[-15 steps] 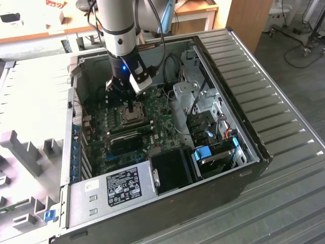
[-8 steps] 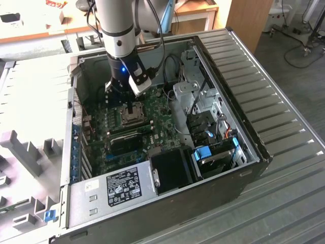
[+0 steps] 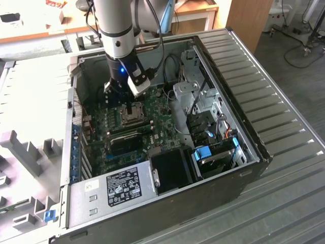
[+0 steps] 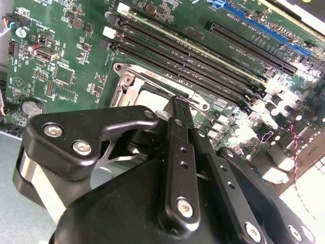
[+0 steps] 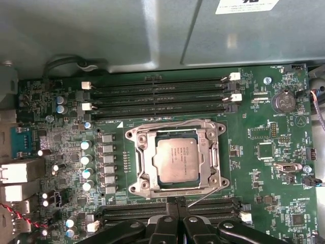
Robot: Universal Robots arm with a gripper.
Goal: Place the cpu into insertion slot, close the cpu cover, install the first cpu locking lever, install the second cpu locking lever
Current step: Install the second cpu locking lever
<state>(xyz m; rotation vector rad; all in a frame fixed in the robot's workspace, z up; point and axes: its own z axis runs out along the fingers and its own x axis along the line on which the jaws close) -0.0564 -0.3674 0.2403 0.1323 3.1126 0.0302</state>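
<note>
- Hovering inside an open computer case (image 3: pixel 244 127), the hand (image 3: pixel 119 94) hangs low over the green board (image 3: pixel 157 119) in the exterior view, just at the 10 o'clock edge of the socket.
- In the first wrist view the cpu (image 5: pixel 175 160) lies flat in the insertion slot (image 5: pixel 148 179), its dull silver top facing up and square to the frame.
- The cpu cover (image 5: pixel 175 133), a thin grey metal frame, lies down around the chip, and the chip shows through its window.
- Thin wire levers (image 5: pixel 203 193) run along the socket's edges; one slants out past the corner toward the memory slots (image 5: pixel 167 207) nearest the hand, and whether it is latched I cannot tell.
- The hand's black fingers (image 5: pixel 175 223) appear clenched together with nothing between them, their tips over the memory slots beside the socket's edge.
- In the second wrist view the fingers (image 4: pixel 179 152) point at the socket's rim, with the cover (image 4: pixel 133 84) and a part of the chip (image 4: pixel 147 94) visible beyond them.
- More long black memory slots (image 5: pixel 162 94) run along the socket's opposite side.
- In the exterior view, a grey power supply (image 3: pixel 117 188) sits at 6 o'clock in the case and a blue-tabbed drive bay (image 3: pixel 216 152) at 4 o'clock.
- The case rests on a ribbed grey tabletop (image 3: pixel 284 193).
</note>
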